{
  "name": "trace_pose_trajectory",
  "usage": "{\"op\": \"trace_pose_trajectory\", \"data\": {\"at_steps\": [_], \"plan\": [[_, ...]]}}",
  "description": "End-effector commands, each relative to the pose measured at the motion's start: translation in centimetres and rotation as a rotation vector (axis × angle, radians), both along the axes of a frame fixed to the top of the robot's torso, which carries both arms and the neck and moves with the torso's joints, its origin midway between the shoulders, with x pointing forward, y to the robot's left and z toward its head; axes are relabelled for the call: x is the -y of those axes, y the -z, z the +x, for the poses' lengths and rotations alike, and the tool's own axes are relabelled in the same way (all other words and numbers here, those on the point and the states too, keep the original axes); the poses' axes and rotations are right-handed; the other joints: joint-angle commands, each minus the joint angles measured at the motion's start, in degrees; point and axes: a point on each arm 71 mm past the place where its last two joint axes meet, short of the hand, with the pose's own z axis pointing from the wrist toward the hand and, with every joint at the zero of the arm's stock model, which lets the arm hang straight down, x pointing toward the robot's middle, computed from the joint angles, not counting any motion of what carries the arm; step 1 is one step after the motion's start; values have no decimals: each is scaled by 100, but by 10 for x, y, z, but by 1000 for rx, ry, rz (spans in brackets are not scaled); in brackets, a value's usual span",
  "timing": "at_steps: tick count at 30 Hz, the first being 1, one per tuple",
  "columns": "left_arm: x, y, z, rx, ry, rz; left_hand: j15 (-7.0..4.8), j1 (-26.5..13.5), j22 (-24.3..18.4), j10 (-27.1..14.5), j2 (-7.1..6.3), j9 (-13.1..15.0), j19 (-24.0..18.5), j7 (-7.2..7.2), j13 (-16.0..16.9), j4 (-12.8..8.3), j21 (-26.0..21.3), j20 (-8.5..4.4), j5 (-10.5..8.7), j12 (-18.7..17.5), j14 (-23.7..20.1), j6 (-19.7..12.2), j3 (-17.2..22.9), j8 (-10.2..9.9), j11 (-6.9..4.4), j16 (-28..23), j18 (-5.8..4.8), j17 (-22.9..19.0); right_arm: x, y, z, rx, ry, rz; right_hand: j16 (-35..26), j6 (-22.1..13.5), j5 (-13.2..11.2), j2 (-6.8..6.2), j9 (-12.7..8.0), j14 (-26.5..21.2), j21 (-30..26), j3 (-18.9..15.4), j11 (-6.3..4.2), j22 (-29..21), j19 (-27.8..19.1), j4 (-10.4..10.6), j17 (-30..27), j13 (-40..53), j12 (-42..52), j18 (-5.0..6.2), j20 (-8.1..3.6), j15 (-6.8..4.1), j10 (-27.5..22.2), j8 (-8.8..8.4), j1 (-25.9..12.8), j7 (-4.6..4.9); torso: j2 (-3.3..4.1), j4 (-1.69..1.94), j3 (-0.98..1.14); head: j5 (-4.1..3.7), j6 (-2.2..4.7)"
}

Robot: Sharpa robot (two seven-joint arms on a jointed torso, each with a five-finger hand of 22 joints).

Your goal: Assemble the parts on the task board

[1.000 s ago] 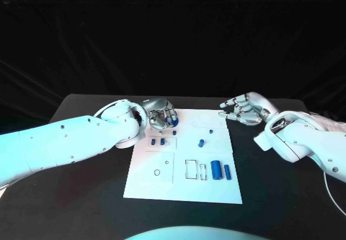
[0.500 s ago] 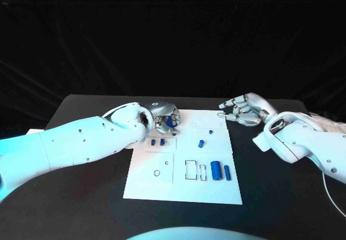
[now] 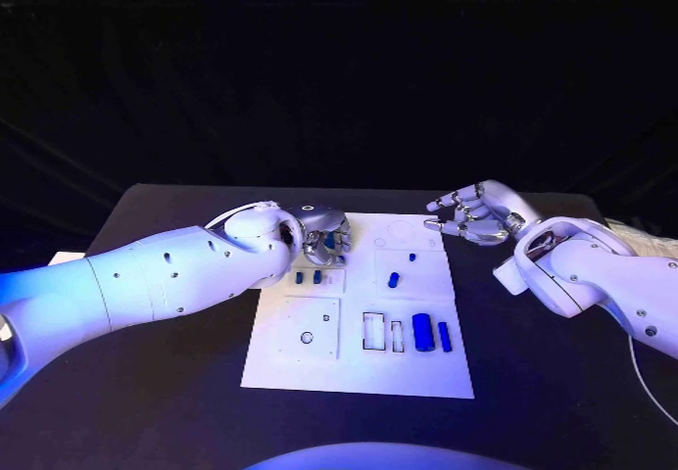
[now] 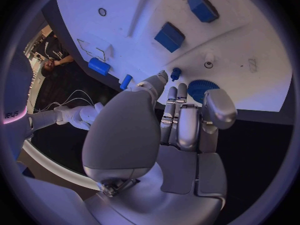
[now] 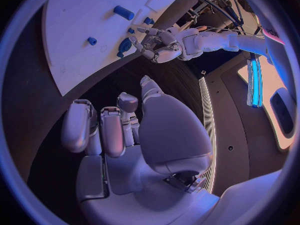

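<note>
1. Left hand [image 3: 322, 239] sits over the far left corner of the task board [image 3: 304, 362], fingers curled round a blue part [image 3: 333, 235]; the grip itself is unclear.
2. Right hand [image 3: 473, 217] hovers past the board's far right corner, fingers bent inward, holding nothing.
3. Large blue cylinder [image 3: 421, 326] lies near the board's right edge.

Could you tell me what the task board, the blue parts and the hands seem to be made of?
Task board: probably matte white plastic, with raised panels and dark-edged recesses. Blue parts, e.g. the large cylinder: likely smooth moulded plastic, evenly coloured. Left hand and right hand: silvery, faintly glossy; metal or coated plastic.
</note>
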Motion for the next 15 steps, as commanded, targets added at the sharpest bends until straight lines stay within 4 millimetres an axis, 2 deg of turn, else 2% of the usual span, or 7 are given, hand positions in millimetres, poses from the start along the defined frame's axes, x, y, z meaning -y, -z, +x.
{"op": "trace_pose_trajectory", "data": {"at_steps": [1,7,11,15], "plan": [[2,3,1,-12,5,27,-18,15,68,58,64,-18,57,0,-23,-29,72,7,-5,-37,147,74,1,-25,0,49,-56,30,-2,0,0,3,-16,-3,-16,36,24,54,9,287,-26,-41,2,-6,-21,-8,131,-8,15,75,2,-28,-3,-7,-1,-3,1,-4,-1,0,-7],[3,4,3,-9,-6,28,-26,87,141,109,126,-48,77,-2,-67,-65,149,-1,-2,-66,166,123,75,-47,-9,86,-67,49,-3,0,0,3,-17,-3,-13,38,28,65,10,289,-27,-37,2,-6,-20,-15,137,3,30,74,1,-29,4,-7,9,-5,1,0,-3,-9,-10],[4,5,4,-17,-4,35,-33,124,205,158,150,-75,91,-9,-108,-98,214,-5,-4,-94,180,171,126,-66,-15,115,-77,62,-3,0,0,3,-18,-2,-13,38,28,65,10,289,-27,-37,2,-6,-20,-15,137,3,30,74,1,-29,4,-7,9,-5,-3,2,5,-18,-17],[6,7,4,-26,-3,41,-37,144,239,188,165,-89,99,-12,-129,-119,248,-8,-3,-108,186,198,158,-75,-21,131,-82,69,-4,0,-1,3,-20,-2,-13,38,28,65,10,289,-27,-37,2,-6,-20,-15,137,3,30,74,1,-29,4,-7,9,-5,-4,2,1,-17,-27]]}}
